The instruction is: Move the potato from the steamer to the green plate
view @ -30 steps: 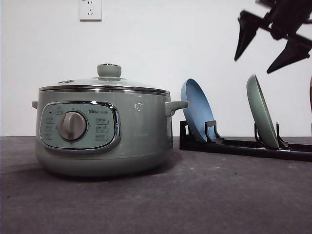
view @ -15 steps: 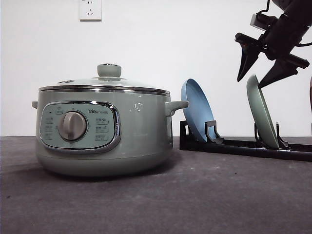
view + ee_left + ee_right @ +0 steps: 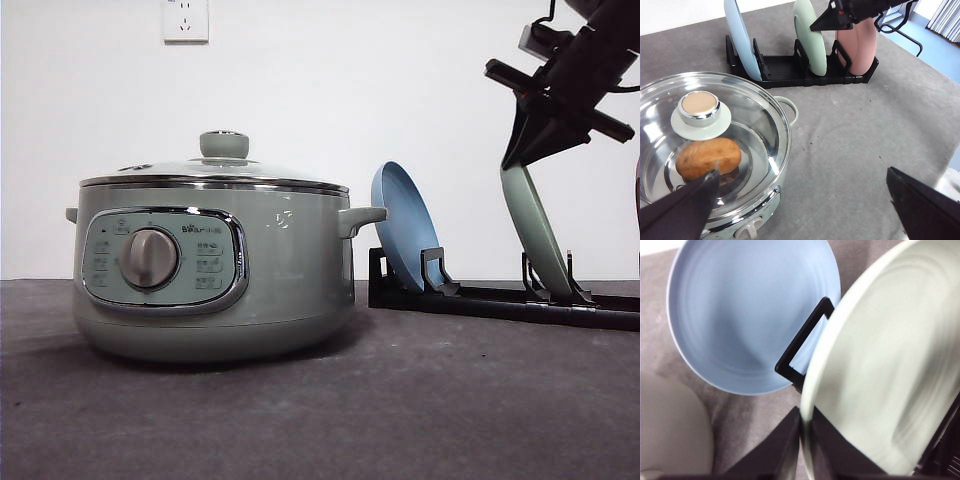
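Right fingers [image 3: 522, 160]: pinching the plate [image 3: 535, 235] rim, upright in the rack [image 3: 500, 300].
Left fingers [image 3: 800, 200]: spread.
Potato [image 3: 708, 157]: in the lidded steamer [image 3: 215, 260].

The right gripper [image 3: 527, 158] angles down from above, jaws closed on the top rim of the green plate [image 3: 536, 235]. The left gripper [image 3: 800, 200] hovers above the steamer [image 3: 715, 150], jaws spread wide.

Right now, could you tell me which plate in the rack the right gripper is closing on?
The green plate, the middle one; right gripper straddles its top rim.
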Controlling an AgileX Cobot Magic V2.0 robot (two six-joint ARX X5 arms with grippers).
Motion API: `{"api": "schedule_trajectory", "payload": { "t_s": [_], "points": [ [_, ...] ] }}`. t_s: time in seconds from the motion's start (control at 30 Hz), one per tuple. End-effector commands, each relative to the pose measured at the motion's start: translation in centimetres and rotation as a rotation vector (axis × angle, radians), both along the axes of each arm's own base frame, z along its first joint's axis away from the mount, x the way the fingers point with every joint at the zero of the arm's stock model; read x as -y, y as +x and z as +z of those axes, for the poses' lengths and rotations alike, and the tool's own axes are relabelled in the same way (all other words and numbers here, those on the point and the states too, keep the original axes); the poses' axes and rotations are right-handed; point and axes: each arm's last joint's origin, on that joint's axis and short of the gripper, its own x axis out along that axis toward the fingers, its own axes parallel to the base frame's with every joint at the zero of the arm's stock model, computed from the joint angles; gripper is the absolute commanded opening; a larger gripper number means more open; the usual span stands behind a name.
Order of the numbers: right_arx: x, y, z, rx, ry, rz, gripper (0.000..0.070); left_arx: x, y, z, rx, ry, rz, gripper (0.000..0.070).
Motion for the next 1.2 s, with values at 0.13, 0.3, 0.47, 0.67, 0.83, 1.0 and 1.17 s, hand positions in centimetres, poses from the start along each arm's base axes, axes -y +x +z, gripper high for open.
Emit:
{"api": "schedule_trajectory", "payload": {
  "t_s": [0.13, 0.3, 0.47, 0.67, 0.83, 1.0, 1.17],
  "points": [
    [0.3, -2.1, 4.4, 0.137, 0.018, -0.001, 0.0006, 0.1, 0.1, 0.7, 0.017, -0.014, -0.011, 0.0700],
    [0.2, -4.8, 7.7, 0.224, 0.066, 0.054, 0.0006, 0.1, 0.1, 0.7, 0.017, -0.014, -0.011, 0.0700],
    [0.0, -8.0, 10.2, 0.262, 0.106, 0.118, 0.0006, 0.2, 0.0, 0.6, 0.014, -0.012, -0.014, 0.0700],
    [-1.1, -12.7, 11.9, 0.259, 0.050, 0.230, 0.0006, 0.2, 0.0, 0.6, 0.013, -0.012, -0.015, 0.0700],
    [-2.8, -16.3, 12.3, 0.229, -0.050, 0.304, 0.0006, 0.2, 0.0, 0.6, 0.013, -0.012, -0.015, 0.0700],
    [-4.7, -19.4, 12.6, 0.214, -0.137, 0.367, 0.0006, 0.2, 0.0, 0.6, 0.013, -0.012, -0.015, 0.0700],
    [-6.4, -21.9, 12.3, 0.166, -0.251, 0.414, 0.0006, 0.2, 0.0, 0.6, 0.013, -0.012, -0.015, 0.0700]
  ]
}}
